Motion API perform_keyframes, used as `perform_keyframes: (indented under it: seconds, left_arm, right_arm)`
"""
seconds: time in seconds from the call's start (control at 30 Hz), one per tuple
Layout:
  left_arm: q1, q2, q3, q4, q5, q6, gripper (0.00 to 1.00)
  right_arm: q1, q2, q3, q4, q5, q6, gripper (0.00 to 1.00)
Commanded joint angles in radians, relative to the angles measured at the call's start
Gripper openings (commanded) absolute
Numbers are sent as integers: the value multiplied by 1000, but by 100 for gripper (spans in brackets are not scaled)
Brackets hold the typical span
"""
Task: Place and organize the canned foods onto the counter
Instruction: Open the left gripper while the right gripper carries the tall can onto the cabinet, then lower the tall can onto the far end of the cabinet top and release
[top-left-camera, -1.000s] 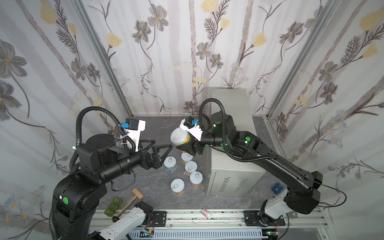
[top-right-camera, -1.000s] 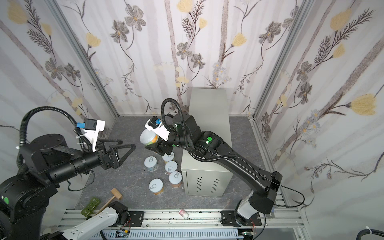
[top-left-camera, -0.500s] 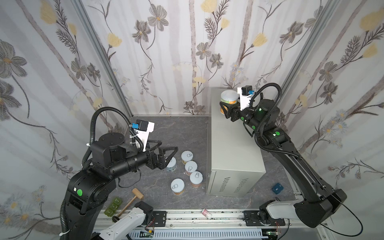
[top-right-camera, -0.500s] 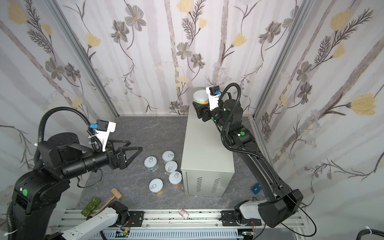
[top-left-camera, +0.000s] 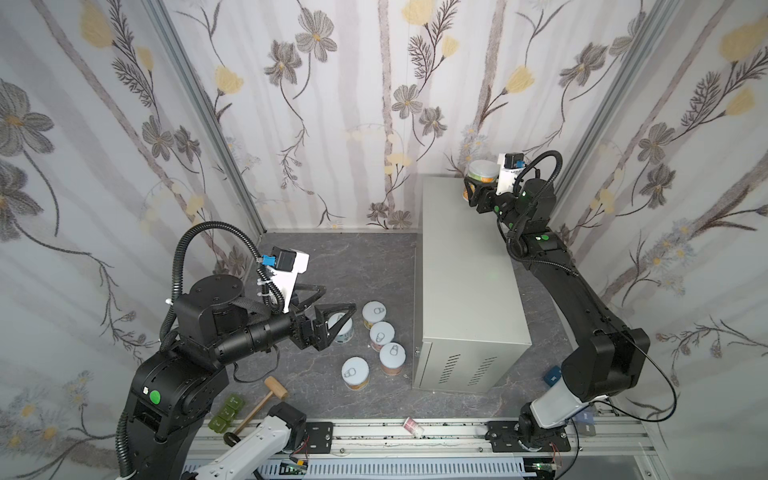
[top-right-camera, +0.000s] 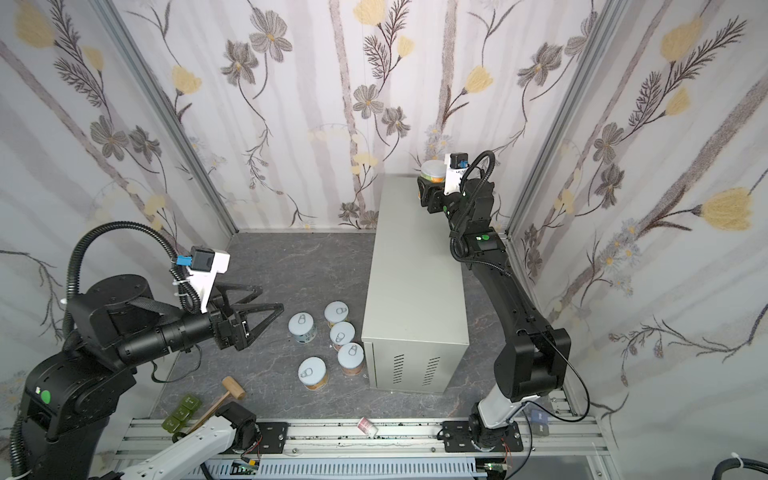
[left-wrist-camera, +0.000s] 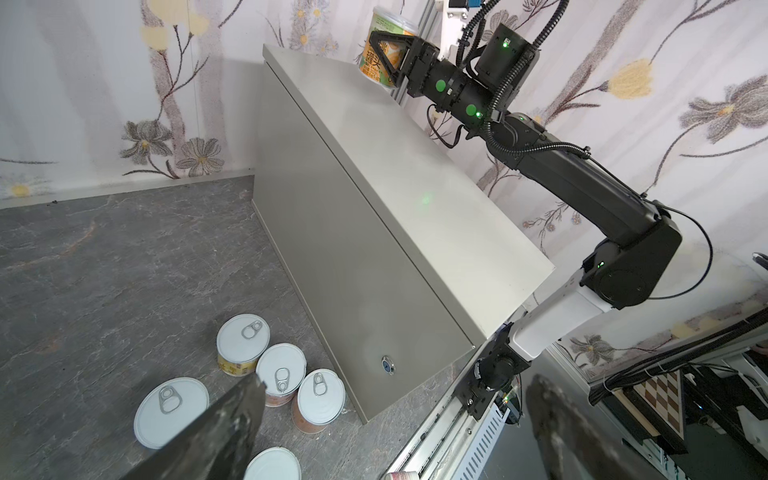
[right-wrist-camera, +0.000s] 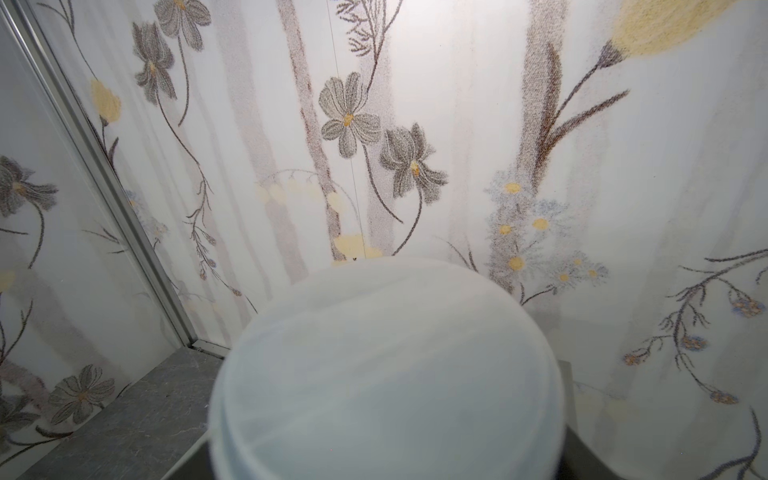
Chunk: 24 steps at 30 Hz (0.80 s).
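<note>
Several canned foods with white pull-tab lids stand grouped on the dark floor (top-left-camera: 381, 336) (top-right-camera: 343, 334) (left-wrist-camera: 280, 372), just left of the counter (top-left-camera: 465, 270) (top-right-camera: 411, 270) (left-wrist-camera: 415, 166), a tall light grey cabinet. My right gripper (top-left-camera: 473, 193) (top-right-camera: 426, 195) (left-wrist-camera: 380, 58) is shut on an orange-and-green can (top-left-camera: 482, 171) (top-right-camera: 433, 170) (left-wrist-camera: 390, 23) (right-wrist-camera: 386, 374) at the counter's far right corner; I cannot tell whether the can touches the top. My left gripper (top-left-camera: 340, 298) (top-right-camera: 272, 298) (left-wrist-camera: 395, 382) hangs open beside the floor cans, holding nothing, and partly hides one can in a top view.
A wooden mallet (top-left-camera: 270, 395) and green blocks (top-left-camera: 226, 411) lie at the front left of the floor. A small blue object (top-left-camera: 552, 376) sits right of the counter. A red-and-white item (top-left-camera: 411, 426) lies on the front rail. Floral walls close in on three sides.
My right arm has swung the can from above the floor cans up to the counter's far right corner. My left arm has shifted a little toward the floor cans, still open.
</note>
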<state>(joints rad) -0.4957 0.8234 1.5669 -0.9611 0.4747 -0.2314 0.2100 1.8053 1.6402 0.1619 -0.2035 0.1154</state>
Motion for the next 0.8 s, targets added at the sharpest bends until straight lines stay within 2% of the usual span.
perform_keyframes:
  seconds: [0.0, 0.2, 0.4, 0.6, 0.77]
  left_arm:
    - [0, -7, -7, 42, 27, 15, 100]
    - [0, -15, -19, 38, 41, 24, 100]
    - [0, 0, -19, 45, 53, 36, 100]
    - [0, 22, -18, 61, 65, 41, 100]
    - [0, 29, -32, 83, 70, 29, 100]
  right_arm:
    - [-3, 35, 35, 139, 12, 9, 69]
    - [-4, 97, 67, 118, 40, -8, 71]
    - [-12, 95, 36, 120, 63, -20, 74]
    - [-19, 75, 5, 125, 53, -34, 88]
    - [-24, 59, -14, 137, 37, -36, 93]
